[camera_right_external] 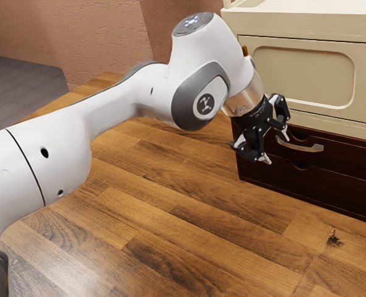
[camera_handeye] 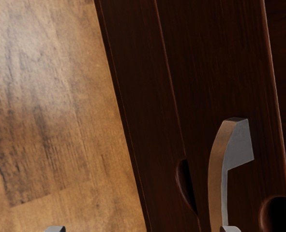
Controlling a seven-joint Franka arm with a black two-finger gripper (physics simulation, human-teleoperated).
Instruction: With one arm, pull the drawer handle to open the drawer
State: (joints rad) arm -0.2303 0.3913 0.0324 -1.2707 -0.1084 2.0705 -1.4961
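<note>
The white Franka arm (camera_right_external: 114,105) reaches over the wood-plank surface (camera_right_external: 170,216) toward a cream cabinet (camera_right_external: 306,74), which stands beyond and above the robot's gripper (camera_right_external: 277,150). Under that cabinet, ahead of the end effector, sits a dark wooden drawer unit (camera_right_external: 331,192) with two stacked drawer fronts. The upper drawer (camera_right_external: 350,162) lies flush with the unit around it, so it appears closed; none of the opening is done. The black two-finger gripper is released, its fingers spread wide with nothing clasped between them. The task's own thing, the curved metal drawer handle (camera_right_external: 301,146), is fixed to the upper drawer's front, just beside the fingertips. In the wrist view one fingertip (camera_handeye: 230,229) overlaps the handle's outline while the other stands well apart from it; whether the nearer one touches the metal cannot be told. The task thus seems to be at the end of its approach: what remains is to line the fingers up on both sides of the handle, close on it and draw the drawer out. As for markings, the round badge (camera_right_external: 205,104) on the arm bears a pale emblem, and the joint's top has a lit display (camera_right_external: 192,23), but no lettering is legible on either.
</note>
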